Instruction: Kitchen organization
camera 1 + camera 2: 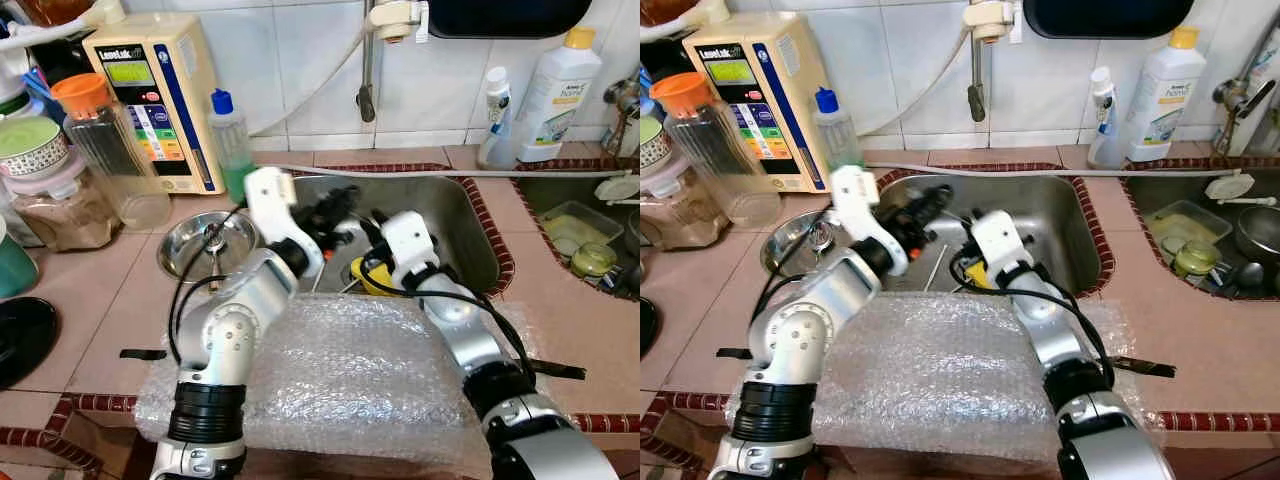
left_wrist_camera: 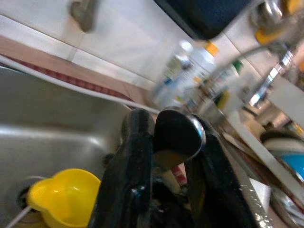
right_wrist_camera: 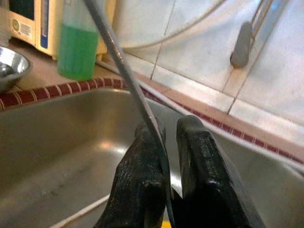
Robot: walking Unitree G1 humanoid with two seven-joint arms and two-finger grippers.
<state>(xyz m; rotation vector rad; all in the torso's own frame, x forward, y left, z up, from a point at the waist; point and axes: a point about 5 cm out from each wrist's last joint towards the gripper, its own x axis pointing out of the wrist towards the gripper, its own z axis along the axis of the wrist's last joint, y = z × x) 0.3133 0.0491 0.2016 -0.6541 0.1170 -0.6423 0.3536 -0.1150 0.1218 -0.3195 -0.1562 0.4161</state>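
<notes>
Nearest to us in the left eye view, a sheet of bubble wrap (image 1: 350, 385) is lying over the counter edge in front of the steel sink (image 1: 470, 235), and both our arms are reaching across it into the basin. Our left gripper (image 1: 340, 205) is hanging over the sink's left part, and our right gripper (image 1: 375, 222) is sitting just beside it, above a yellow cup (image 1: 372, 280) that is resting near the drain. A small steel bowl (image 1: 190, 250) is standing on the counter to the left of the sink, with a green soap bottle (image 1: 230, 140) and a beige appliance (image 1: 155, 100) behind it by the tiled wall.

In the right eye view we are seeing the same scene: the second sink (image 1: 1200, 240) on the right is holding dishes, and a white detergent bottle (image 1: 1160, 90) is standing on the ledge behind.

In the left wrist view our left fingers (image 2: 135, 156) are clenching a spoon (image 2: 178, 135) by its bowl, and the yellow cup is lying below them beside the drain.

In the right wrist view our right fingers (image 3: 142, 175) are closing together on a thin metal rod (image 3: 123, 71), which is slanting upward out of the grip over the basin; what kind of utensil it is, we cannot tell.
</notes>
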